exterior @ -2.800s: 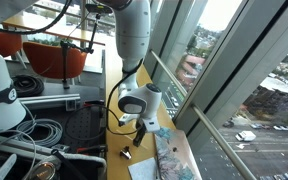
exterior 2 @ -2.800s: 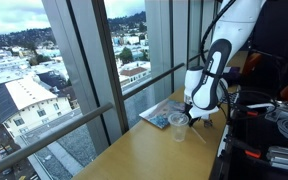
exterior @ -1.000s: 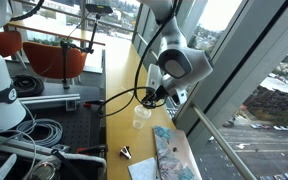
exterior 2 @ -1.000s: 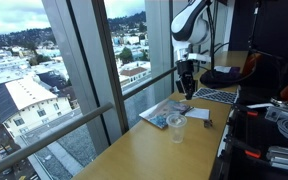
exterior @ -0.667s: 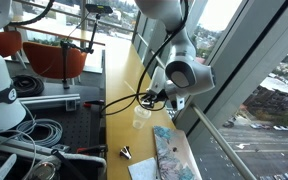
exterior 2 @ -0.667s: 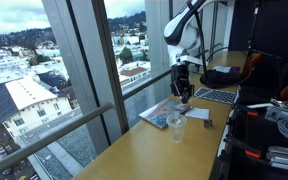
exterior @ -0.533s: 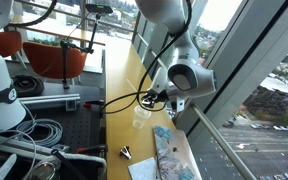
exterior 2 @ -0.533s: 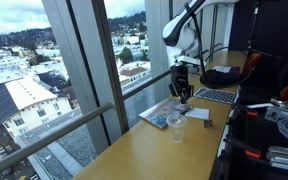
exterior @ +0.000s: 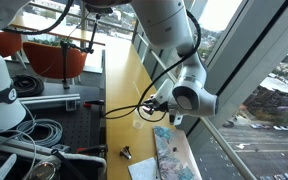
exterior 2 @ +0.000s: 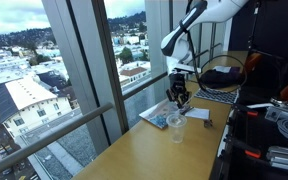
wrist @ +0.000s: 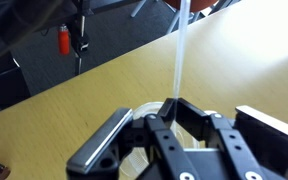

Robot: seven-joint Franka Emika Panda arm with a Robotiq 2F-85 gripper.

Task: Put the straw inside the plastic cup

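Right up close, in the wrist view, the black end effector [wrist: 166, 112] has its 2 fingers pressed together on the thin pale plastic straw [wrist: 179, 50], which stands nearly upright out of the pinch. The straw's lower end is hidden behind the fingers, so I cannot tell whether the tip has crossed the rim. A pale arc just under the fingers looks like the mouth of the small clear plastic cup [exterior 2: 176, 124]. In an exterior view that cup stands upright on the tan wooden surface [exterior 2: 134, 150], directly beneath the end effector.

By my reckoning, picking the straw up and carrying it over are done. What is left is to lower it through the mouth and let go. The cup looks light, so a sideways nudge could tip it.

Above the cup the space is open, and bare wood runs toward the near end. A flat blue patterned mat [exterior 2: 156, 114] lies just beside the cup, with a flat pale grey sheet next to the mat. A small dark metal clip [exterior: 125, 153] lies well apart. Farther off, the window glass [exterior 2: 134, 50] runs along 1 long edge of the surface. A black rack with coiled cables [exterior: 44, 135] borders the opposite edge, so sideways travel is hemmed in on both.
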